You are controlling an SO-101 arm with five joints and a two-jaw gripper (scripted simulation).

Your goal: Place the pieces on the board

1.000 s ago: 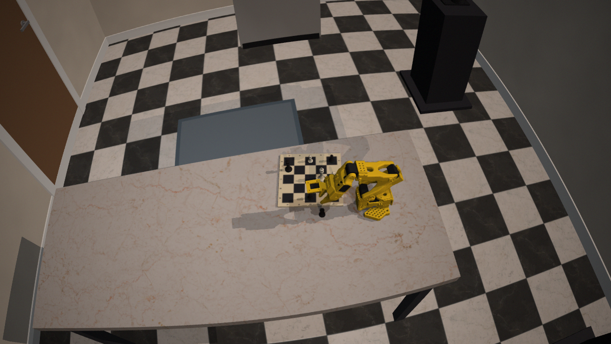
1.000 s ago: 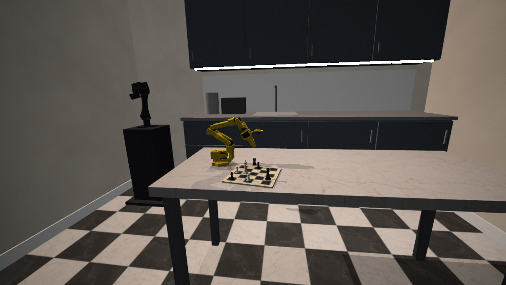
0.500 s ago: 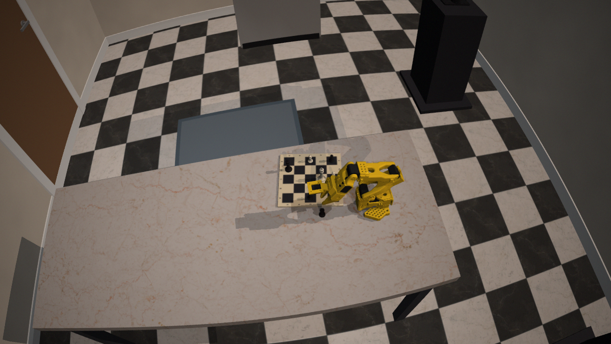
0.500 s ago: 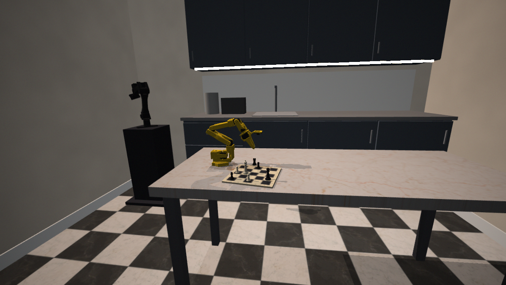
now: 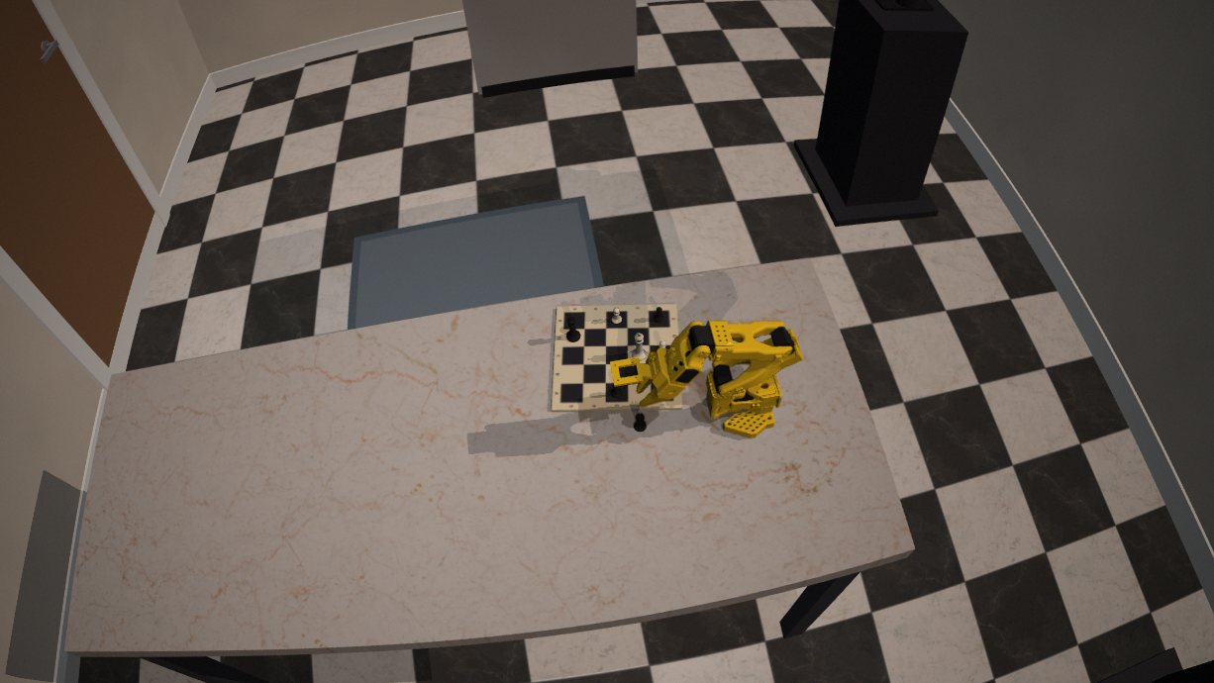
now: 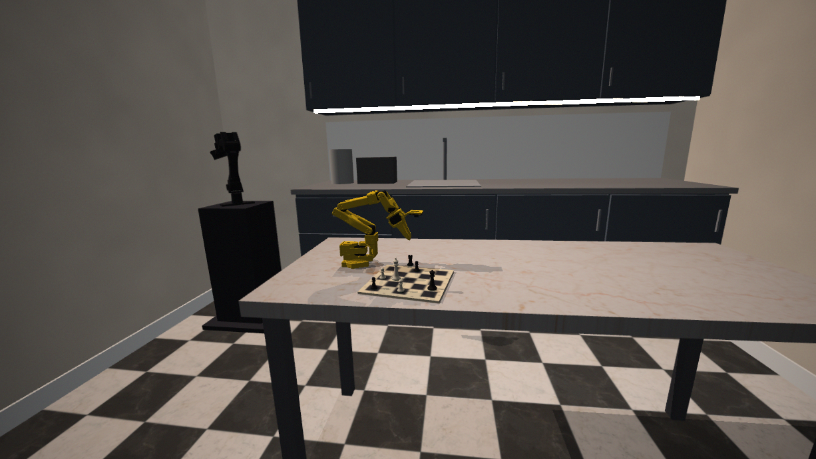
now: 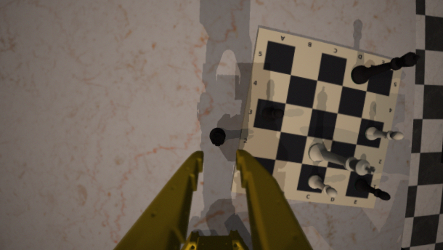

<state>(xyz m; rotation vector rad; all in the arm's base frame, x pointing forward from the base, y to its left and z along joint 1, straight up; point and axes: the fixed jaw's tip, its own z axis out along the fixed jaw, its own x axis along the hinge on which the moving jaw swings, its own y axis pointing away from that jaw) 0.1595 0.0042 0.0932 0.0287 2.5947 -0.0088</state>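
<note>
The black rook (image 7: 217,136) stands upright on the table just off the board's A-file edge, also in the top view (image 5: 640,422). My gripper (image 7: 218,157) hangs high above the table, open and empty. In the wrist view the rook shows just ahead of the fingertips. On the board (image 7: 323,120) the black queen (image 7: 379,69) stands on D5. The white king (image 7: 338,157) stands on C2. The black pawn (image 7: 371,190) stands on E1. B4 is empty.
Other pieces stand on the board: a black pawn (image 7: 272,113) on A3, a white pawn (image 7: 383,134) on E3 and a white pawn (image 7: 321,183) on C1. My arm's base (image 5: 743,398) sits on the table close beside the board.
</note>
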